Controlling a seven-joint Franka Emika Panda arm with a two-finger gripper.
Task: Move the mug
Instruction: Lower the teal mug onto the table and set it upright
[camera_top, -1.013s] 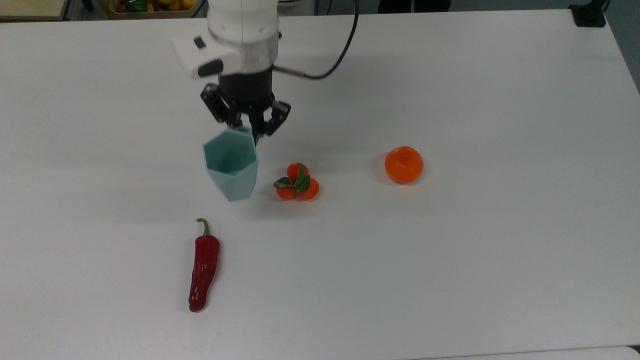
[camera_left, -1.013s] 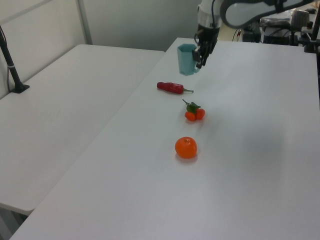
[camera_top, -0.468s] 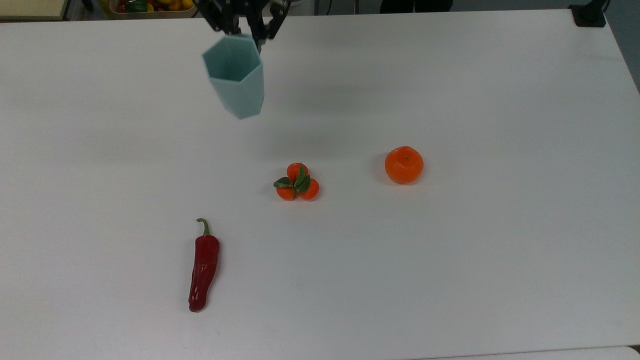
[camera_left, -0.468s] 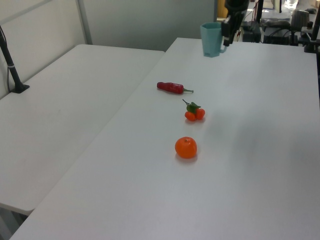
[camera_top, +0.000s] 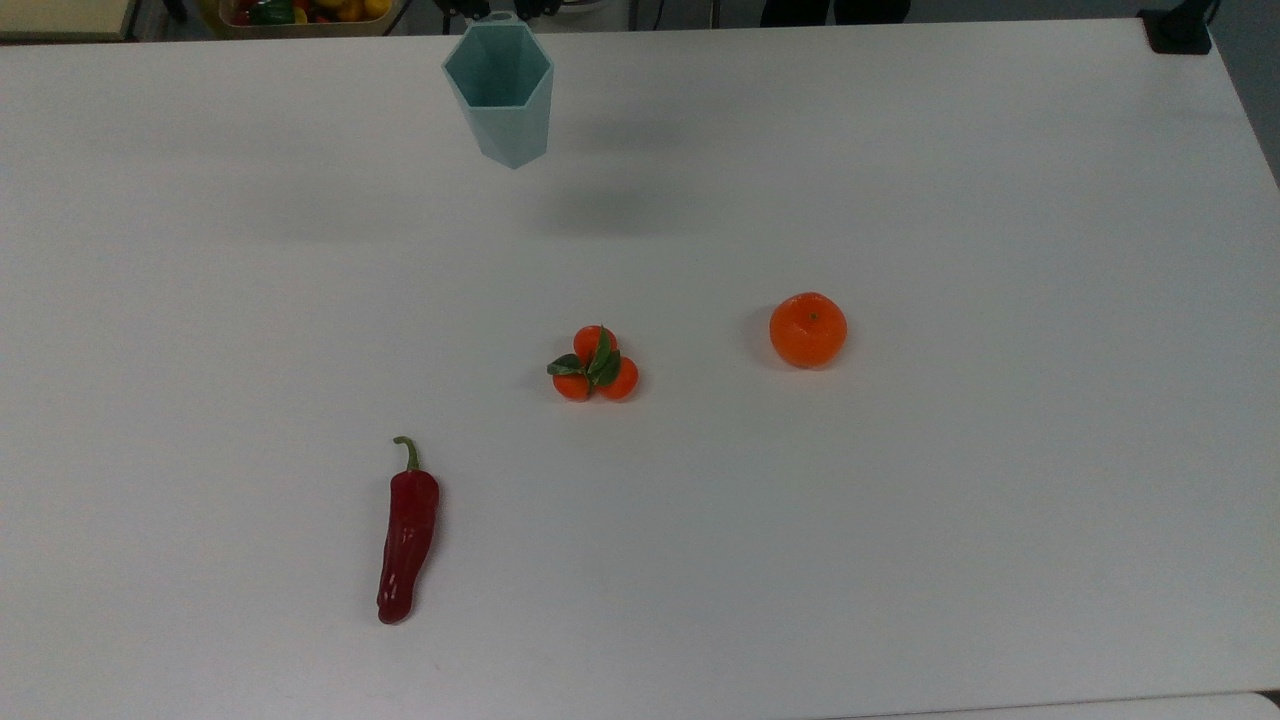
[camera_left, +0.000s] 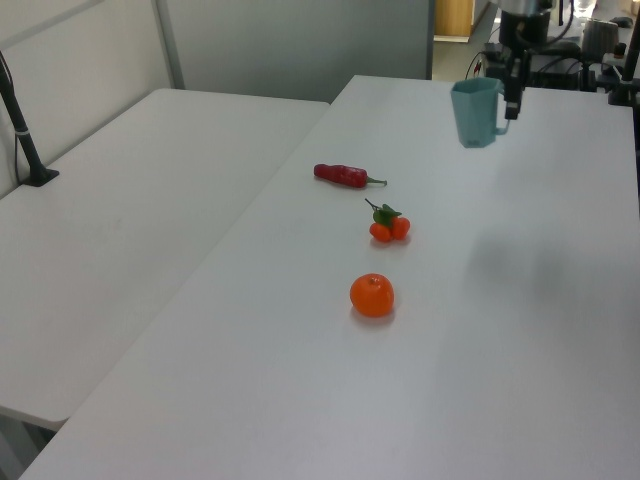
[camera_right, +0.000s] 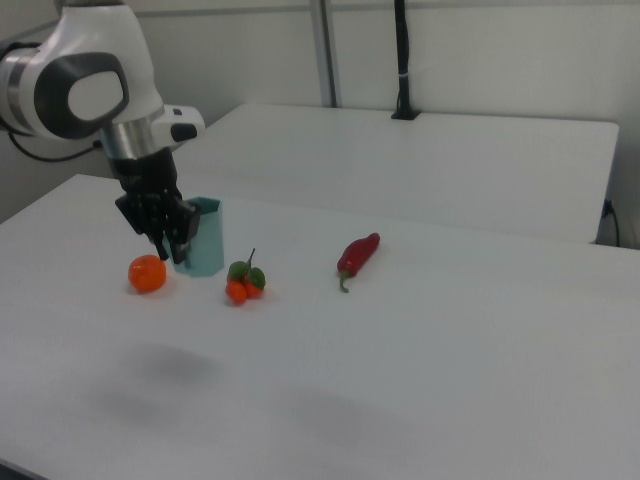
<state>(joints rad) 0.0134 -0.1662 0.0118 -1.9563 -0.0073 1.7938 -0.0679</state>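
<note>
Transport phase of a mug relocation. The mug (camera_left: 476, 112), pale teal and faceted, hangs upright and clear of the tabletop (camera_top: 900, 520), carried by the end effector (camera_right: 172, 243), whose fingers are clamped on the handle at the mug's side. In the top view the open mouth faces the camera near the far edge of the tabletop, and a soft shadow lies on the surface below and to the top view's right of it, which confirms that the mug is airborne. Holding the mug by its handle keeps the tapered body free, so that the base can presumably be set down flat. The lifted height appears chosen to pass above the other objects: a red chilli pepper (camera_top: 406, 536), a cluster of small tomatoes (camera_top: 596, 366) with green leaves, and a mandarin (camera_top: 808, 329), all resting apart from one another on the tabletop. A tray of produce (camera_top: 300, 12) stands beyond the far edge
</note>
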